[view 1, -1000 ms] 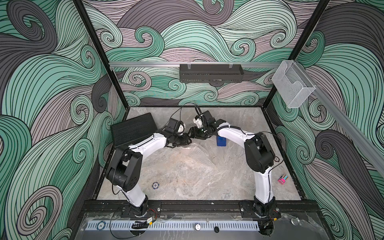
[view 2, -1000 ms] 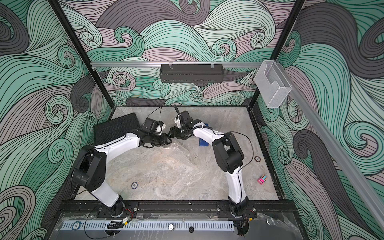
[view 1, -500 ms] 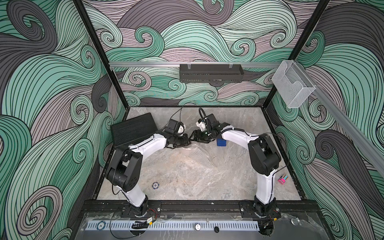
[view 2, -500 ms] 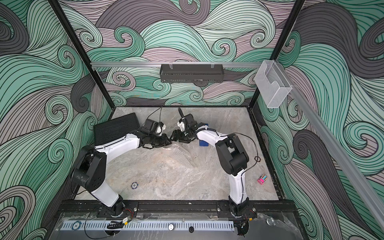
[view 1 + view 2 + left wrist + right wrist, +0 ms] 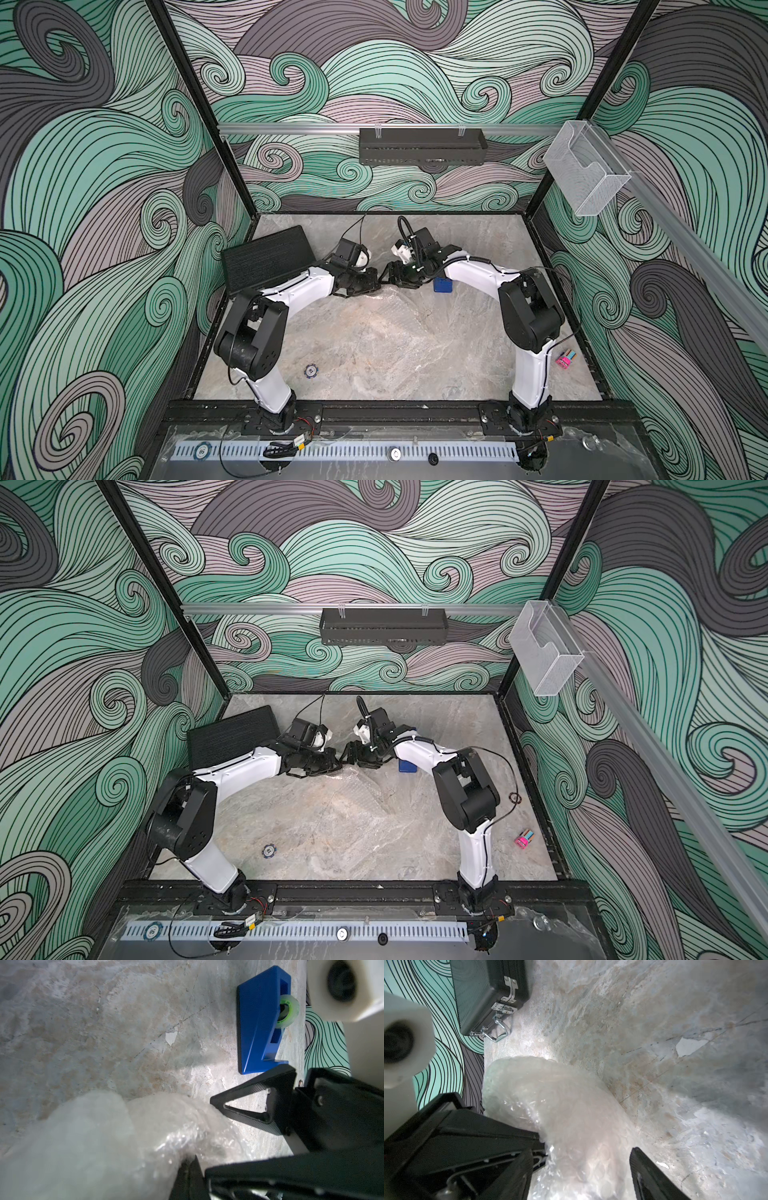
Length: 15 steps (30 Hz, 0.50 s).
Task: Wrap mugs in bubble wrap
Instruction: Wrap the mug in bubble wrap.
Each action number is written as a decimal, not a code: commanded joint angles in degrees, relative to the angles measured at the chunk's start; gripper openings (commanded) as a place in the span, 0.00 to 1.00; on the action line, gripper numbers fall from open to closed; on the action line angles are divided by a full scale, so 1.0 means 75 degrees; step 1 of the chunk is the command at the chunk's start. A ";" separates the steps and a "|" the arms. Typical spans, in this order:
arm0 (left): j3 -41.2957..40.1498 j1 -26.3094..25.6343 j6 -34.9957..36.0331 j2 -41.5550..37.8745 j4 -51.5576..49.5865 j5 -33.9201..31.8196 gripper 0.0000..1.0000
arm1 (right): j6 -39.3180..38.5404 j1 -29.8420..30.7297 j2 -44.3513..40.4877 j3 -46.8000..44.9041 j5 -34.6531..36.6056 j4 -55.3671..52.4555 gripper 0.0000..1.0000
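Observation:
The bubble wrap [image 5: 550, 1093] is bunched into a whitish bundle round the mug [image 5: 583, 1147], which shows only as a pinkish shape through the plastic. My right gripper [image 5: 583, 1169] straddles that bundle, its fingers [image 5: 645, 1174] wide apart and pressed against the wrap on both sides. My left gripper [image 5: 190, 1167] is shut on a fold of the bubble wrap [image 5: 104, 1136]. In both top views the two grippers, left [image 5: 377, 283] and right [image 5: 388, 277], meet tip to tip at mid-back of the table and hide the mug. Loose sheet [image 5: 392, 309] trails toward the front.
A blue tape dispenser [image 5: 442, 285] stands just right of the right gripper. A black case [image 5: 266, 262] lies at the back left. Nearer the front are a poker chip [image 5: 310, 371], a small pink object [image 5: 565, 359] and a black ring [image 5: 515, 798].
My left gripper has closed onto the bubble wrap. My right gripper has shifted a little toward the front with the bundle between its fingers.

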 commanded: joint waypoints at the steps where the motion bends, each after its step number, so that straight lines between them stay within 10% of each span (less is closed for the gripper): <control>1: 0.0019 -0.0050 0.0201 0.0105 0.0314 0.0218 0.00 | -0.0218 0.0178 0.0286 0.0309 -0.0369 -0.0321 0.74; 15: 0.0306 -0.0052 0.0681 0.0157 0.0006 0.0557 0.00 | -0.0916 0.0414 0.1342 0.1644 0.0277 -0.1741 0.71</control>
